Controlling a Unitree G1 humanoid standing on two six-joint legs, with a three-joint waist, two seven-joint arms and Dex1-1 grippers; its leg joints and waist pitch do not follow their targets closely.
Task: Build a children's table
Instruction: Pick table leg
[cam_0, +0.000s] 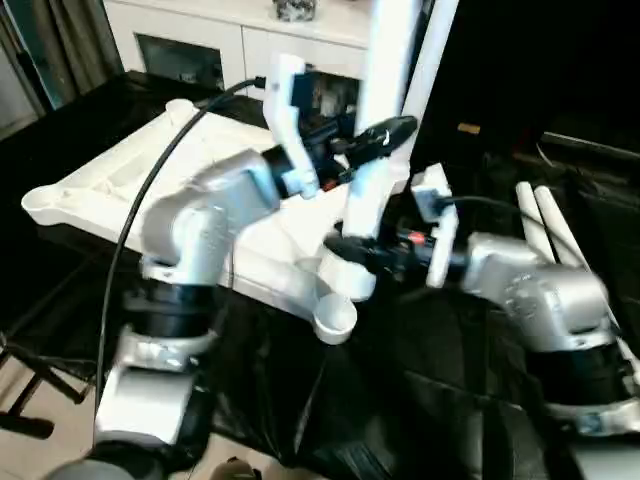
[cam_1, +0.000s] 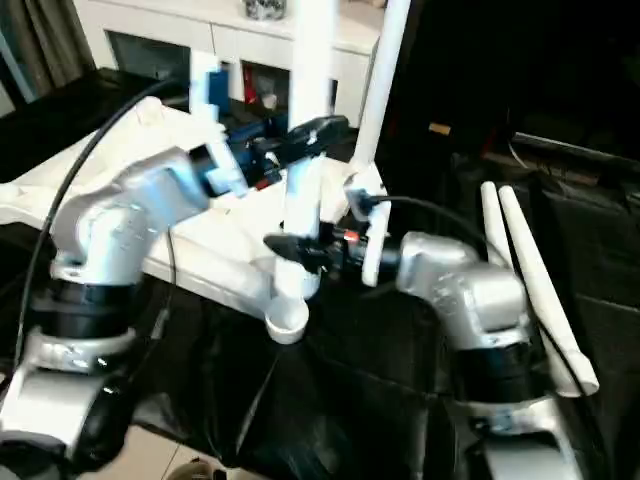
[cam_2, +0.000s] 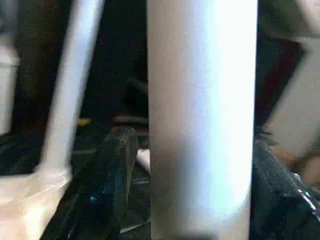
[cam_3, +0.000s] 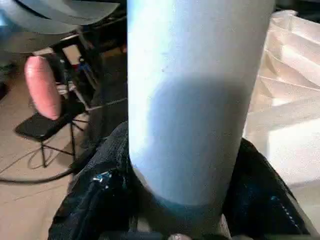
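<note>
Both silver forearms reach forward. The right gripper (cam_0: 345, 250) clasps the upright leg (cam_0: 372, 170) low, fingers (cam_3: 100, 200) pressed against its sides; the left gripper (cam_0: 385, 135) brackets it higher, fingers (cam_2: 107, 185) slightly apart from it. The leg is held above the upturned tabletop's (cam_0: 120, 190) near corner socket.

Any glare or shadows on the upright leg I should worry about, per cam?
Left wrist view: the upright leg has a broad glare band down its right half and is dimmer toward the left. Right wrist view: a soft shadow covers the leg's lower half while the top half is lit, and the tabletop ribs are brightly lit. Left eye view: the leg's top washes into the bright cabinet.
</note>
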